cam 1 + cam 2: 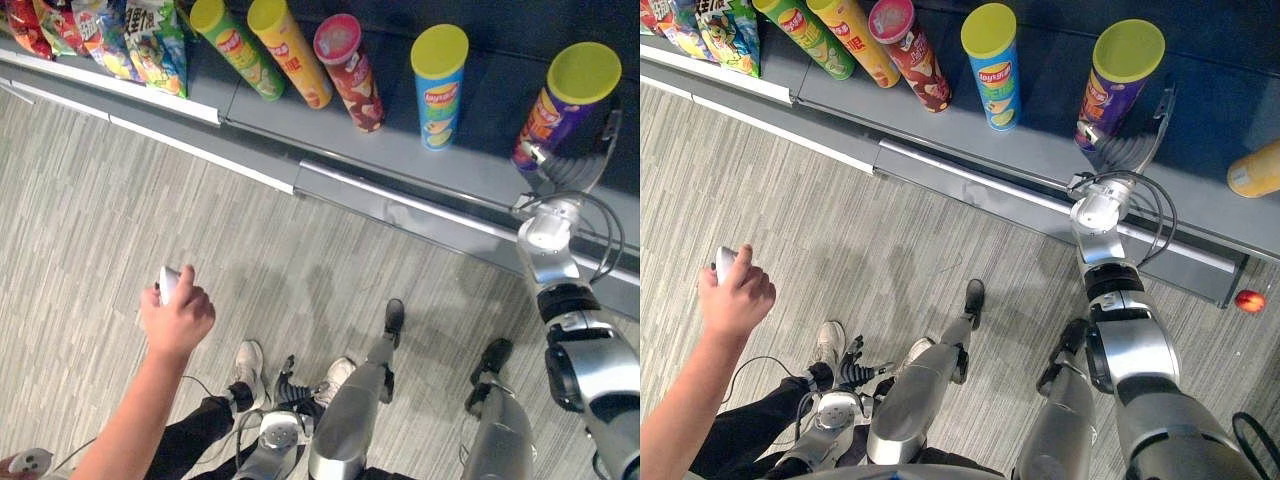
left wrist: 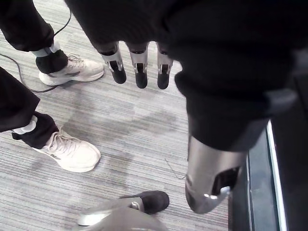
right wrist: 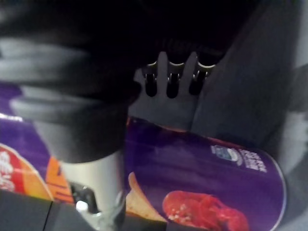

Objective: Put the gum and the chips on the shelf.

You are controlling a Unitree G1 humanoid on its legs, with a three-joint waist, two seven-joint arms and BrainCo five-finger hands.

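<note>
The purple chips can (image 1: 1115, 85) stands upright on the grey shelf (image 1: 1040, 150), its yellow-green lid facing up. The robot's right hand (image 1: 1123, 152) sits against the can's lower side. In the right wrist view the can's printed wall lies just beside the palm. The fingers (image 3: 172, 82) run straight past it rather than curling round it, and the thumb lies across the near face, so the hand is spread and has no firm hold of the can. Left of the purple can along the same shelf stand a blue can (image 1: 992, 65), a red can with a pink lid (image 1: 910, 55), a yellow can (image 1: 852, 40) and a green can (image 1: 805, 35), with snack bags (image 1: 130, 40) beyond them. To the right of the purple can, part of an orange can (image 1: 1255, 170) shows at the picture's edge, and a small red round thing (image 1: 1250, 300) lies on the floor below it, beside the shelf's end. Well apart from the purple can, down and to the left, the left hand (image 2: 140, 77) hangs over the striped floor (image 1: 90, 200) with its fingers relaxed and nothing in them. A person's white shoes (image 2: 72, 151) are near that hand, and the person's hand (image 1: 178, 320) holds a small white device (image 1: 168, 283).
</note>
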